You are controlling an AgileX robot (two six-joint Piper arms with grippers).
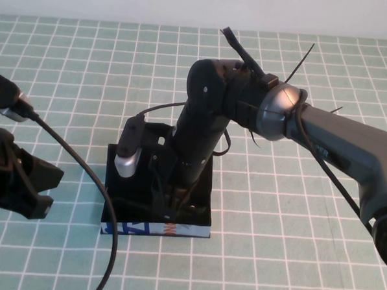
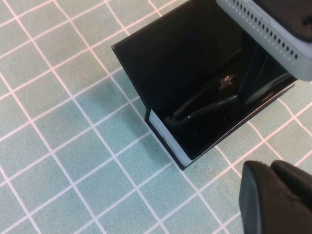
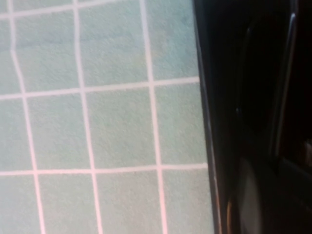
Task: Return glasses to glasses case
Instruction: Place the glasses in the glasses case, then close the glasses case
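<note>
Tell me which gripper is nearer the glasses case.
Right. The right gripper reaches down inside the open glasses case; the left gripper hovers over the mat on the case's left side.

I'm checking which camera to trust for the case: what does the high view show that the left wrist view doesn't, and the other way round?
The high view shows more of both arms: the right end effector reaching down into the open glasses case, the left end effector parked beside it, and the case's printed blue front. The left wrist view looks more clearly inside, where the glasses lie as glossy dark shapes. Both show the open black case on the green grid mat.
</note>
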